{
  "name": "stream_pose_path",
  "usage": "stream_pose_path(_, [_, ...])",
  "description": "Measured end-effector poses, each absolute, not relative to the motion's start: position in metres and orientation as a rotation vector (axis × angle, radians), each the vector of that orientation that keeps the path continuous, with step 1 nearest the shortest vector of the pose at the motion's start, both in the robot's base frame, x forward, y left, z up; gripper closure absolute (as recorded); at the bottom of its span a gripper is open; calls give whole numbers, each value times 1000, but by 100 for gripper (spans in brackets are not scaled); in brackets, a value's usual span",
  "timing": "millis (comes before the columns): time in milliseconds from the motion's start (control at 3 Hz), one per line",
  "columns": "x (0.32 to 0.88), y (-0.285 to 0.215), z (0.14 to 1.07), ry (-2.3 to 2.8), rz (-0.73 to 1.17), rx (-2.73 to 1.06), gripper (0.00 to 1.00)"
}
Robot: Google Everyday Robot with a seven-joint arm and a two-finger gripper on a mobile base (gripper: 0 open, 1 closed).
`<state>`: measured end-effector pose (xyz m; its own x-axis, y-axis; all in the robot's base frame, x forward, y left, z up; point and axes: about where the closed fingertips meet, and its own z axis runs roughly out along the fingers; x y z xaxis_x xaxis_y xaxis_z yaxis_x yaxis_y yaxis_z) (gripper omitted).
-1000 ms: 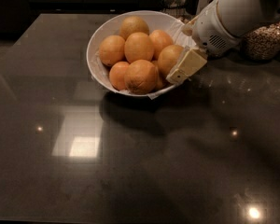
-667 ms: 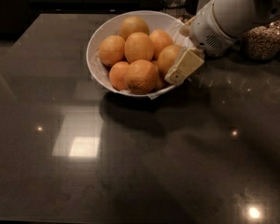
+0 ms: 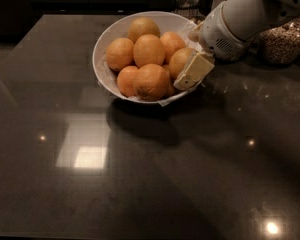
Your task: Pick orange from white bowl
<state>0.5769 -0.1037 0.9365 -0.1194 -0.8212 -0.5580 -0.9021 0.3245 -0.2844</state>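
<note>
The dark countertop [image 3: 140,184] lies bare nearest the camera, with lamp glare on its polish. Beyond it stands the white bowl [image 3: 97,59], its paper lining crinkling out at the front rim. It is heaped high, so the fruit sits proud of the wall and can be reached from the side.

A big navel-marked orange [image 3: 151,81] fills the front of the pile. The orange [image 3: 178,59] I judge to be mine is behind it, at the right-hand edge, where nothing blocks my approach. That is why I come in low over the right rim, not from above.

My gripper [image 3: 188,59] is astride that fruit. The cream near finger [image 3: 194,71] lies along its lower right flank, and a pale tip shows on its far side. The jaws stand wide, an orange's breadth apart, with the orange between them. Whether the pads already press the skin I cannot tell; the near one looks touching or just beside.

Behind my arm stands a jar of grains [image 3: 285,39].
</note>
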Motion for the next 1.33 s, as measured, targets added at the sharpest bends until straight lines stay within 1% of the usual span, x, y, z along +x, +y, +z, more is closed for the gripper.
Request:
stream_pose_path(333, [580,-105,929,1971,168,-1515,25])
stream_pose_path(667, [580,-105,929,1971,168,-1515,44])
stream_pose_path(1333, [580,-105,929,1971,168,-1515,90])
